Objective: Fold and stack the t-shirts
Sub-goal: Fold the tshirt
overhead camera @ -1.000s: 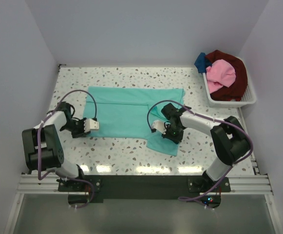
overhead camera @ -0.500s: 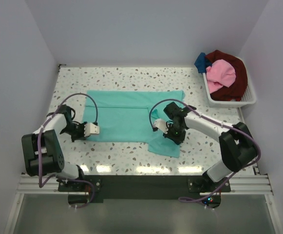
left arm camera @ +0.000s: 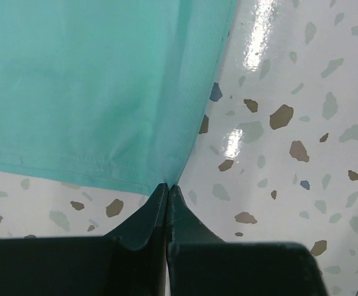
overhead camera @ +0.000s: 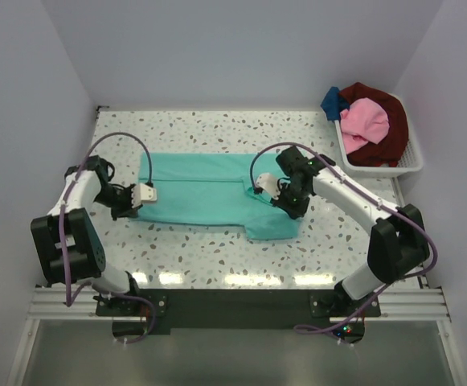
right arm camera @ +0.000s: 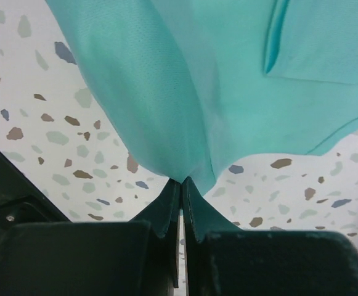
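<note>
The teal-green t-shirt (overhead camera: 201, 189) is plain, one even colour with no print. The desk (overhead camera: 217, 249) is glossy white, speckled with brown, grey and a few blue chips. At two o'clock, the white slatted basket (overhead camera: 411, 161) holds a pink shirt (overhead camera: 366, 121) over a dark red shirt (overhead camera: 390, 138), with a blue shirt (overhead camera: 330, 103), perhaps navy, at its rim. The left pincer (left arm camera: 167, 188) and right pincer (right arm camera: 180, 182) are blackish green. The walls (overhead camera: 241, 56) are pale lilac-grey.
</note>
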Robot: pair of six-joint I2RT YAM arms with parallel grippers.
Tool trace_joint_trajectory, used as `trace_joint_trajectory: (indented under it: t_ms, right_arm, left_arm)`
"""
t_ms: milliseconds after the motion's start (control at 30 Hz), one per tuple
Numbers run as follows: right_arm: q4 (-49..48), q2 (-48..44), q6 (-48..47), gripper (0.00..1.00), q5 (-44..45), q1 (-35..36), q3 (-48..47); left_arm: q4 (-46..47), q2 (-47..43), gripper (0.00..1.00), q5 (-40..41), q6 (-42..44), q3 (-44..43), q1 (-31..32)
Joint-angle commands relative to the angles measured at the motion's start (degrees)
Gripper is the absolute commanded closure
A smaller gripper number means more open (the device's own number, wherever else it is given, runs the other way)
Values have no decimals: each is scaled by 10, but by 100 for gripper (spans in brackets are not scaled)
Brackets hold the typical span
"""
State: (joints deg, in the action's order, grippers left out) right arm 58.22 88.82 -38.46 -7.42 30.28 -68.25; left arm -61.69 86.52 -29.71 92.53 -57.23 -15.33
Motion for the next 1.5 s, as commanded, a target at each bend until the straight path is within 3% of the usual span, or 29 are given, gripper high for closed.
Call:
trace_joint_trajectory:
  t_ms: [0,600,1467]
  right_arm:
    - [23,15,-27,100,1,-23,-53]
    - [68,169,-83,100,7,-62,-255]
    - [92,288,-101,100,22,-82,-383]
  left_arm:
    - [-20,15,100,-36,-20,-41,-8]
    - [-14,134,100,-81,-89,-220,-9]
    - [39,271,100,-97,-170,-344,-8]
